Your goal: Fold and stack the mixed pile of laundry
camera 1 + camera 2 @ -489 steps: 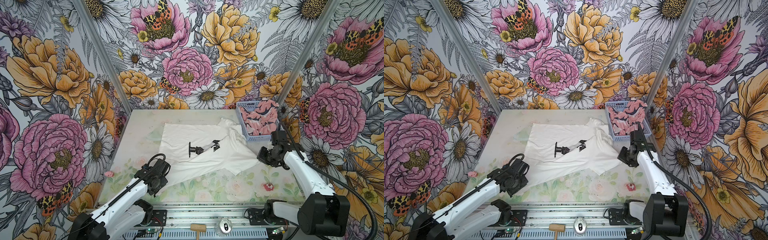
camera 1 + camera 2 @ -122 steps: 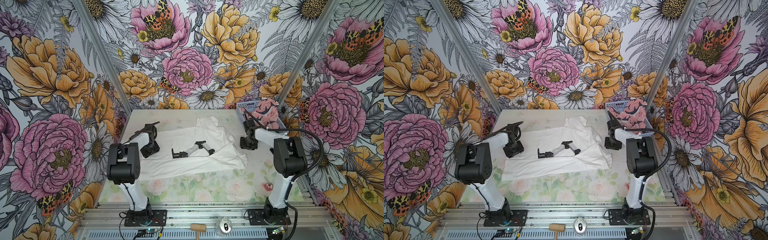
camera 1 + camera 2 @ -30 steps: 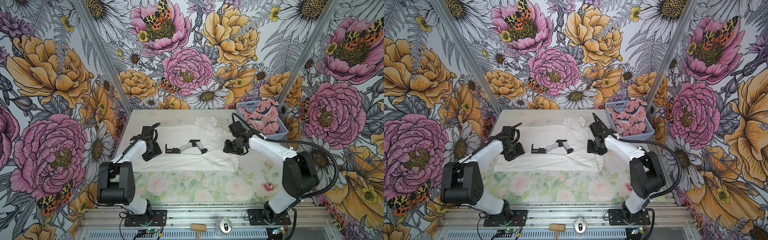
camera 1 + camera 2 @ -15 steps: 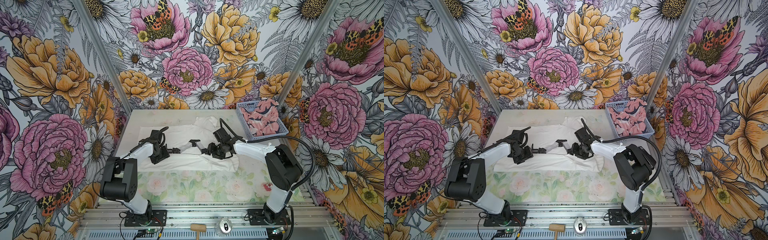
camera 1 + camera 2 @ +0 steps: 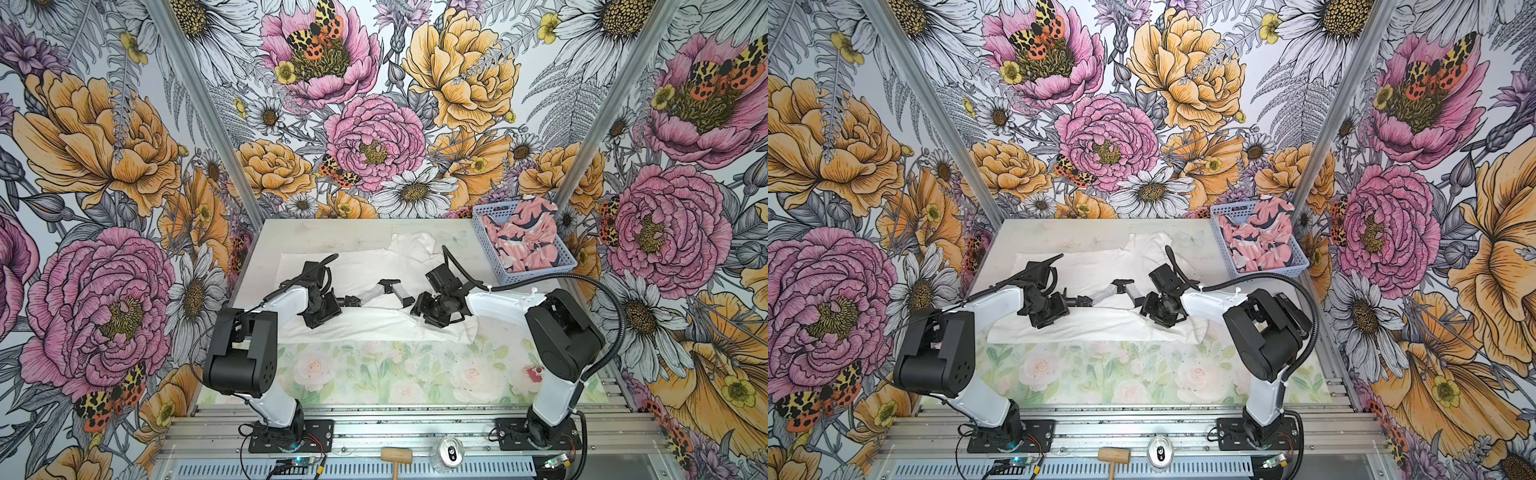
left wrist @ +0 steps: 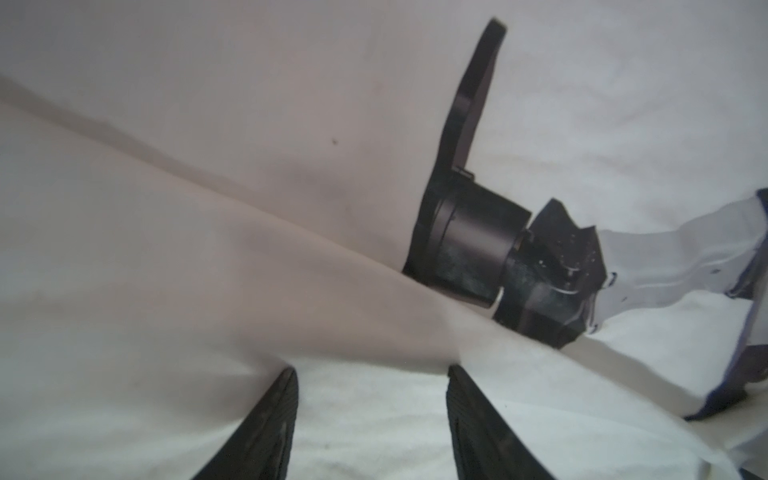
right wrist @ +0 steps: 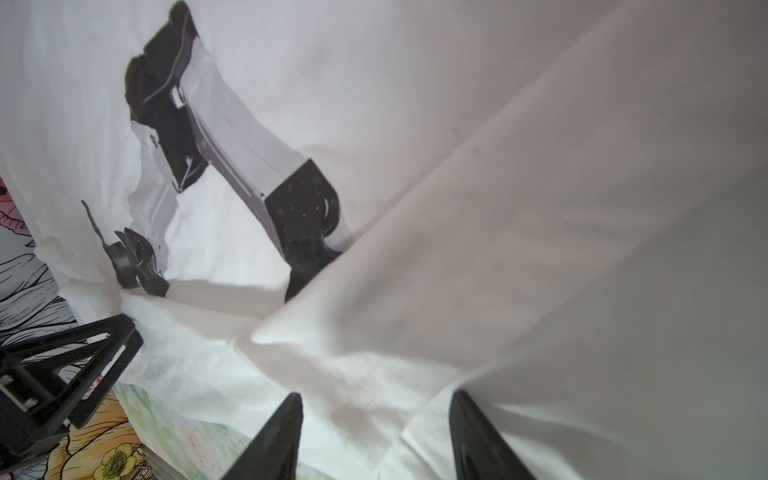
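The white T-shirt (image 5: 361,328) lies flat across the middle of the table (image 5: 374,374), stretched from near the left edge toward the right edge. Its near part is folded over itself into a long band. A sleeve bunches toward the back edge. My left gripper (image 5: 326,311) sits low on the left part of the shirt, and in the left wrist view its fingers (image 6: 266,428) stand apart with the tips at the edge of a cloth fold, clamping nothing. My right gripper (image 5: 432,311) is down on the right part of the shirt. In the right wrist view its fingers (image 7: 270,436) are also spread, with rumpled cloth lying between and beneath them, not pinched. A dark printed picture (image 5: 382,291) on the shirt shows between my two grippers. The pink garment (image 5: 523,241) with navy and white shapes sits heaped in the blue basket (image 5: 540,273) at the back right corner of the table, well apart from both grippers.
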Robot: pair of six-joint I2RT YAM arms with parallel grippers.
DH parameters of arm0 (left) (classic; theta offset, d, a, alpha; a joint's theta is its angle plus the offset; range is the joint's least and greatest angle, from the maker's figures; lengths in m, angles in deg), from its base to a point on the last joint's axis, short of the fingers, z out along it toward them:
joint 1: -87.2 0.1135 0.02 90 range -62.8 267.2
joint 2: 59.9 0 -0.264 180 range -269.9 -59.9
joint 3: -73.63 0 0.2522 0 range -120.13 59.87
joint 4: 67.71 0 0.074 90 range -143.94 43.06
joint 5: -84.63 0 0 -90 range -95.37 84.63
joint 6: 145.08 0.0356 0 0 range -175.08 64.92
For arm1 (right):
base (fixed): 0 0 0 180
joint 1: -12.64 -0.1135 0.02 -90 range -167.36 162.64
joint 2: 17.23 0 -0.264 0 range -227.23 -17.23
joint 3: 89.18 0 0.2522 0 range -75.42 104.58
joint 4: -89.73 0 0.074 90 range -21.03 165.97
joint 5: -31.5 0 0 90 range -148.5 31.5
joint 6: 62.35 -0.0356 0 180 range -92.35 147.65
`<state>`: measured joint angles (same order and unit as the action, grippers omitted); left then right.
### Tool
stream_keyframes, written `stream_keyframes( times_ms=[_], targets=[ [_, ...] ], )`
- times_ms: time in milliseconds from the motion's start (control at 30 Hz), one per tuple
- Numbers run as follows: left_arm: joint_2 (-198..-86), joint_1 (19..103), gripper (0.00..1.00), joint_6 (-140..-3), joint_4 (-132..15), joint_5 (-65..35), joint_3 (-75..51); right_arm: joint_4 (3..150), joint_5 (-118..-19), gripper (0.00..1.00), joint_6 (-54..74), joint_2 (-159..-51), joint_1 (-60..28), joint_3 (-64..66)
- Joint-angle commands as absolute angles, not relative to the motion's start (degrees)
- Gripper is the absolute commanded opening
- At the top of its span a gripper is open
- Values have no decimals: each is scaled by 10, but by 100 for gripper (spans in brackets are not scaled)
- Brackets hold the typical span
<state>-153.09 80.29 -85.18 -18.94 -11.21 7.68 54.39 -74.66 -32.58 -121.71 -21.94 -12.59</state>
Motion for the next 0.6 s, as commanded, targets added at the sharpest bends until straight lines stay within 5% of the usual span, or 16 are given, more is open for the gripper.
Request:
stream_keyframes(
  times_ms=[0, 567],
  targets=[
    [-1546, 801, 59, -849, -209, -130, 78, 558, -735, 59, -335, -1234, -222, -114],
    [-1534, 801, 59, -851, -207, -131, 93, 589, -738, 58, -346, -1237, -212, -117]
  ],
)
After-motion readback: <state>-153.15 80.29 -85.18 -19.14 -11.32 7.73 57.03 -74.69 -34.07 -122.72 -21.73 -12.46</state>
